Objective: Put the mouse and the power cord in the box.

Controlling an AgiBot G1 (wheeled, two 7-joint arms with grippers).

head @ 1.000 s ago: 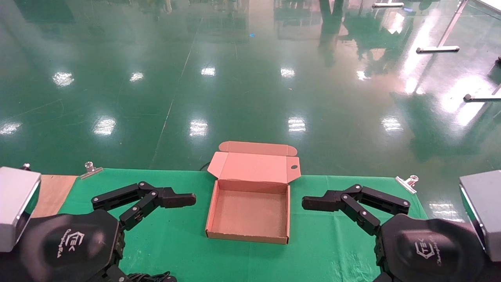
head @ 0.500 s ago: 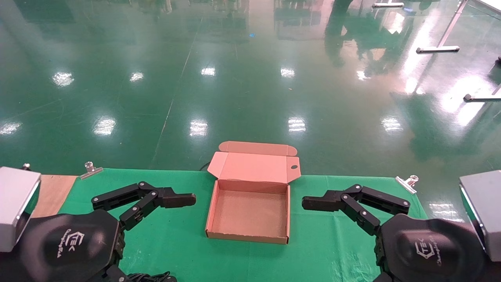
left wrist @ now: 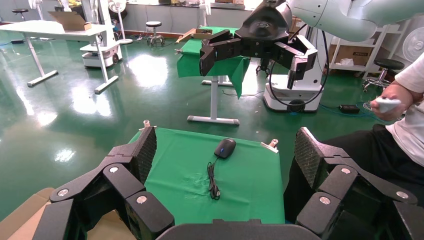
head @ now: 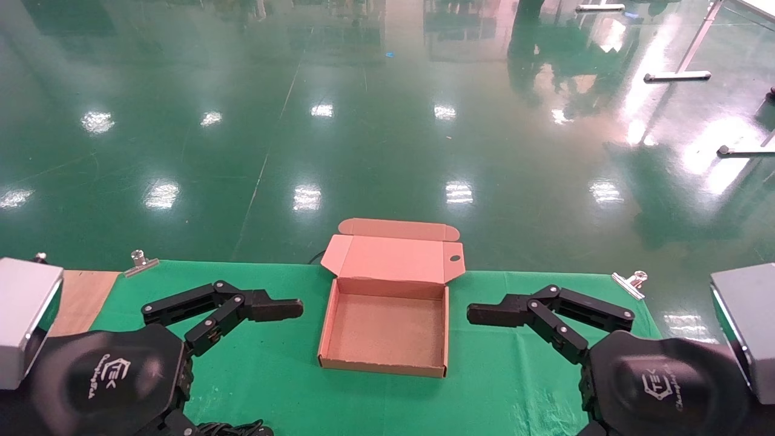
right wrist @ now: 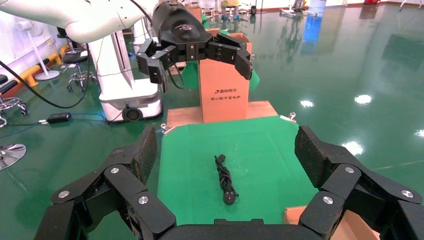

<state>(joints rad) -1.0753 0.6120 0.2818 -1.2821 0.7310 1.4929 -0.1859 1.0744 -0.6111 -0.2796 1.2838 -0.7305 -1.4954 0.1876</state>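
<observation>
Open box between two spread grippers — metal clip behind.

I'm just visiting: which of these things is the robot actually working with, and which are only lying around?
For the job:
- the box, lid open
- the mouse
- the power cord
- left tool and right tool, both open, either side of the box

Just lying about:
- metal clips at the green cloth edge
- tall carton
- seated person

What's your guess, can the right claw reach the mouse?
Probably yes. The mouse lies alone on bare cloth, with the right claw open above that end and nothing between them.
</observation>
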